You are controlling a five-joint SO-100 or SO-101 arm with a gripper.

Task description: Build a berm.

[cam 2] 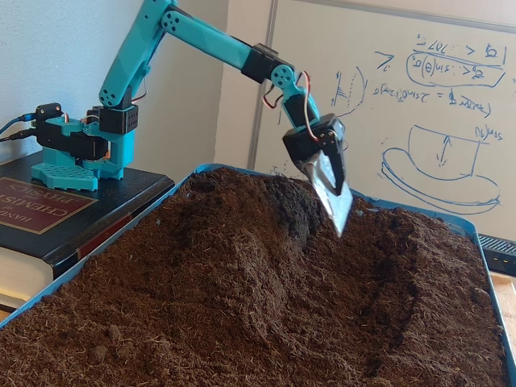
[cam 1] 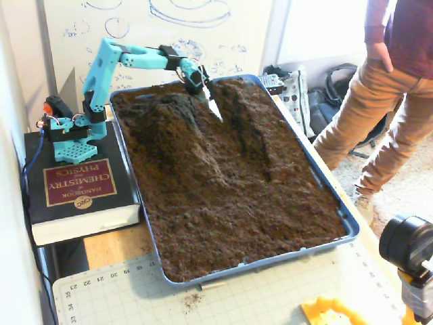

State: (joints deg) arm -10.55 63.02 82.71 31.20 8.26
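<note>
arm outstretched | gripper (cam 2: 337, 211) tip-down, clear above berm (cam 2: 242, 258)

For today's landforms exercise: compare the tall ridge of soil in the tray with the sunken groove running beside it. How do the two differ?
The ridge rises above the surrounding soil with sloping sides; the groove dips below it. The ridge is broad and rounded; the groove is narrow with a darker, shadowed floor. In the high fixed view the ridge lies nearer the arm's base, the groove nearer the tray's right rim. Both are the same dark crumbly soil and run lengthwise along the tray.
</note>
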